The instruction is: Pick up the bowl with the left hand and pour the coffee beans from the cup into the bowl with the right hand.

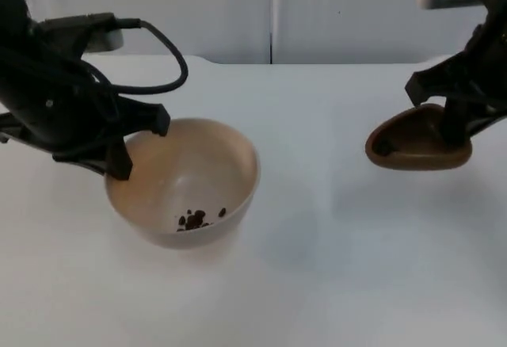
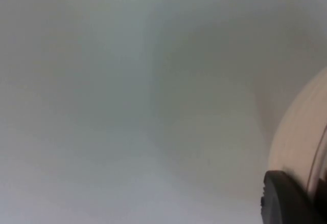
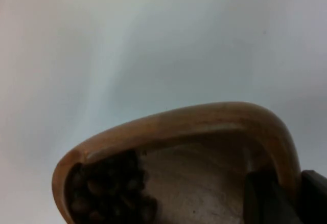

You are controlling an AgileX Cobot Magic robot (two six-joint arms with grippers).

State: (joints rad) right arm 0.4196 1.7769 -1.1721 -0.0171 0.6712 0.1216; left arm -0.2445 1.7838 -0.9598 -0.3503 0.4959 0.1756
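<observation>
A beige bowl [image 1: 186, 181] is at the left of the table, tilted a little, with a few coffee beans [image 1: 196, 219] at its bottom. My left gripper [image 1: 119, 153] is shut on the bowl's left rim; the bowl's outer wall [image 2: 301, 142] and one black fingertip [image 2: 286, 198] appear in the left wrist view. At the right, my right gripper [image 1: 451, 125] is shut on the rim of a brown wooden cup [image 1: 416, 141], which is tilted to the left with its mouth facing up. Coffee beans [image 3: 110, 193] lie heaped against the cup's lower lip [image 3: 66, 168].
The white table top [image 1: 317, 268] stretches between bowl and cup. A grey partition wall [image 1: 269, 6] closes the far edge.
</observation>
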